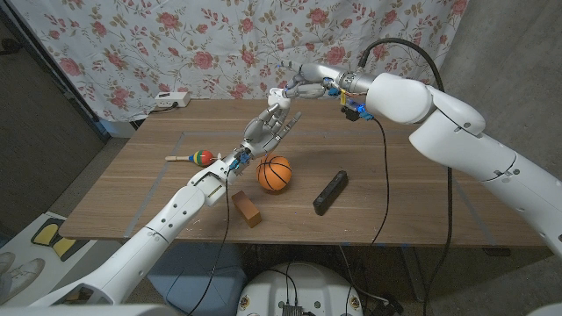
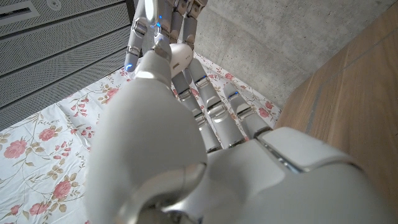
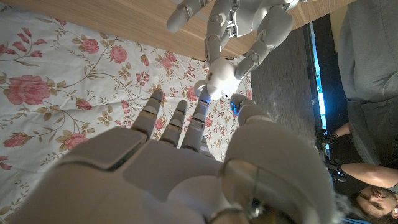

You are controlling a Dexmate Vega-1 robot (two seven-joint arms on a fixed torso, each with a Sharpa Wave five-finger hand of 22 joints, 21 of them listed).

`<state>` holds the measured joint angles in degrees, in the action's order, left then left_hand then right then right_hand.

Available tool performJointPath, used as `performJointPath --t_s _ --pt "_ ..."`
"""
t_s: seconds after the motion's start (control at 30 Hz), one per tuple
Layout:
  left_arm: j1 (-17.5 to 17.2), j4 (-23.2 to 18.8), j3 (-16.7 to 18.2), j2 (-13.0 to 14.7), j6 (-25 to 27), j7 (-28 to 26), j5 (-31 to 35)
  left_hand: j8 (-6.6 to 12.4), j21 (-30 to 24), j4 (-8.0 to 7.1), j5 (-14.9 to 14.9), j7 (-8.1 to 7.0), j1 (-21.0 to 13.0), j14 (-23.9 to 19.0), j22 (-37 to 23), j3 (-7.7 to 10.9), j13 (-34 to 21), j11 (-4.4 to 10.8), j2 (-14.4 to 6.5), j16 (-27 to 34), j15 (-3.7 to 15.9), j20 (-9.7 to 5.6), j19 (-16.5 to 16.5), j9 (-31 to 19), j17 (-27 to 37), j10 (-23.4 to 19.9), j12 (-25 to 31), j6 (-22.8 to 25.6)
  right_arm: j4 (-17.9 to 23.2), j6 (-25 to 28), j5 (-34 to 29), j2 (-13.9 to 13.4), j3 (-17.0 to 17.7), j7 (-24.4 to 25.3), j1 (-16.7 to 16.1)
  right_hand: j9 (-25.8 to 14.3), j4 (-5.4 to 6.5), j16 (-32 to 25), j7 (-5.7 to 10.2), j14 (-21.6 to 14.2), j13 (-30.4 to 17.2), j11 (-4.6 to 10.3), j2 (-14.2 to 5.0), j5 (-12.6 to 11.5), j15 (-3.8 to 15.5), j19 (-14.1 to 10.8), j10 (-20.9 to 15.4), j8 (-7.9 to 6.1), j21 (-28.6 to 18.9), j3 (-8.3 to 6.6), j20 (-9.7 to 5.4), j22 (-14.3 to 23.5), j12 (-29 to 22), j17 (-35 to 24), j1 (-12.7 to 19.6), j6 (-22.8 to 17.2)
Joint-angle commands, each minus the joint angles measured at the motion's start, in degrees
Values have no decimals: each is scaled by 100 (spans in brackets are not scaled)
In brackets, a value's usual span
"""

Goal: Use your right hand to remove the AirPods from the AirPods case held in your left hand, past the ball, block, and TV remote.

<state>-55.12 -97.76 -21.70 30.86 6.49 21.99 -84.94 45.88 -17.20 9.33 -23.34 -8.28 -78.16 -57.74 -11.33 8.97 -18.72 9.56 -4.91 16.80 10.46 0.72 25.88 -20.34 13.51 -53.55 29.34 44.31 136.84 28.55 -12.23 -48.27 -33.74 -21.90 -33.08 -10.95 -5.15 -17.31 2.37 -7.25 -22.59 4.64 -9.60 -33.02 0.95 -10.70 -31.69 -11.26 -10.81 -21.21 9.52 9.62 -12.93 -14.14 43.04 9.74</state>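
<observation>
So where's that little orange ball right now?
In the head view the orange ball sits on the wooden table near the middle, between the wooden block and the black remote, just below the raised left hand.

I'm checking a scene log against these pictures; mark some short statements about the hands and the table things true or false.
1. The left hand is raised above the table, holding the white AirPods case. True.
2. The right hand lies on the table beside the TV remote. False: it is up in the air, its fingertips at the case.
3. The ball sits between the block and the remote. True.
4. The remote is white. False: it is black.
5. A colourful wooden toy lies on the table left of the ball. True.
</observation>
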Motion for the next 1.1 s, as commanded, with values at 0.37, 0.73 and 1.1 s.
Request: performJointPath --t_s 0.37,0.73,1.1 --pt "-55 -20 11 41 -54 105 22 37 -57 -19 -30 -8 -49 -387 -26 -12 -1583 70 -108 21 345 17 -43 -17 6 -127 -6 20 62 -56 -331 -21 -79 -44 -17 1 -467 87 34 -132 -159 198 325 -294 157 -131 -179 -10 -32 -282 51 8 -135 114 346 143" --pt "-56 -10 1 33 -45 95 13 46 -63 -22 -37 0 -49 -397 -26 -23 -1593 70 -110 18 346 14 -48 -22 8 -129 -13 16 76 -38 -445 -13 -74 -34 -44 -4 -495 92 83 -182 -319 264 391 -203 268 -211 -150 -11 -43 -239 -6 10 -253 113 482 165" --pt "-32 -17 -33 31 -34 104 46 49 -72 -21 -44 7 -53 -393 -25 -33 -1596 73 -115 8 345 17 -50 -15 9 -126 -27 12 60 -69 -450 -14 -37 10 -117 -9 -465 57 112 -272 -606 350 363 -3 326 -247 -179 -20 -33 -159 -22 14 -520 39 635 121"
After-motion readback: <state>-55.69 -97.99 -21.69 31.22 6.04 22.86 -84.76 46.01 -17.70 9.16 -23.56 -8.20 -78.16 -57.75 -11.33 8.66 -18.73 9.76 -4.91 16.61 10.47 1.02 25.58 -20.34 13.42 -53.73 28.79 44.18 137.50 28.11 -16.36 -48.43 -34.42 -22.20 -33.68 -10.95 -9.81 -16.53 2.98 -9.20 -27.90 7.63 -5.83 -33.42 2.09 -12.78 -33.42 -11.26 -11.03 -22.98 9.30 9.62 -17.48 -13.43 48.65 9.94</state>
